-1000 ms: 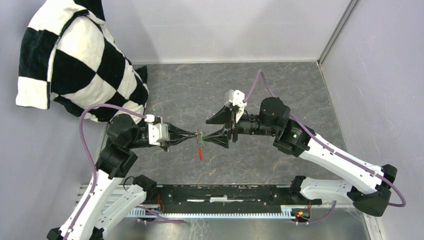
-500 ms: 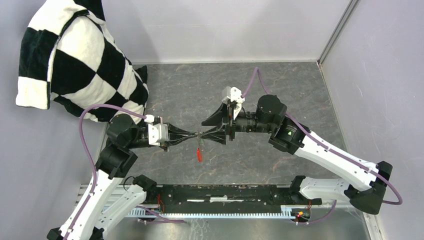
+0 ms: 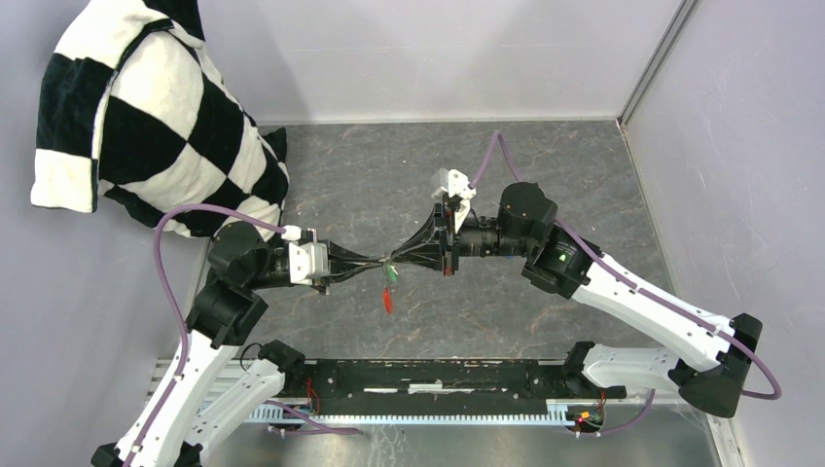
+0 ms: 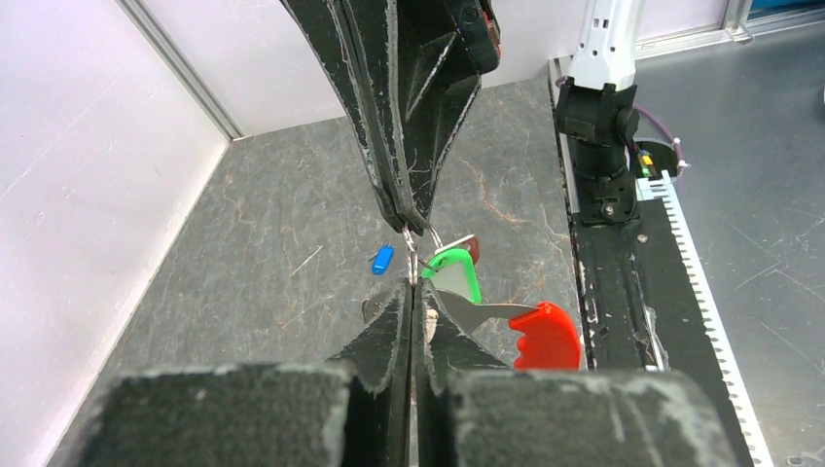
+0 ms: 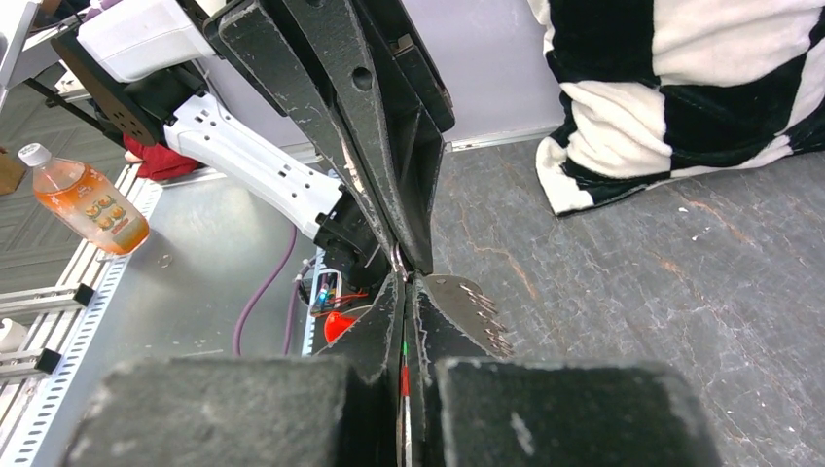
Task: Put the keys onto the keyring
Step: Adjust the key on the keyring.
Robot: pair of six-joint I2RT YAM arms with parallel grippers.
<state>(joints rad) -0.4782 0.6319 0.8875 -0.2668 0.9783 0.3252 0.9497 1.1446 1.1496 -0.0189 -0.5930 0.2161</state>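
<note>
The two grippers meet tip to tip above the middle of the table. My left gripper (image 3: 376, 265) is shut on the thin keyring (image 4: 412, 265), its fingers pressed flat together. My right gripper (image 3: 396, 261) is shut on the same ring from the opposite side (image 5: 397, 257). The green key (image 4: 455, 273) hangs at the ring just beside the tips, and the red head of a key dangles below it. The grey key blade (image 5: 469, 307) sticks out beside my right fingers. The blue key (image 4: 381, 260) lies on the table under the grippers and is hidden in the top view.
A black-and-white checkered pillow (image 3: 146, 117) leans in the back left corner. The black base rail (image 3: 438, 375) runs along the near edge. Walls close the back and right sides. An orange drink bottle (image 5: 83, 199) stands off the table beyond the left arm.
My right gripper has slid a little left to the ring and gone from wide open to shut. The left gripper has stayed shut on the ring in place.
</note>
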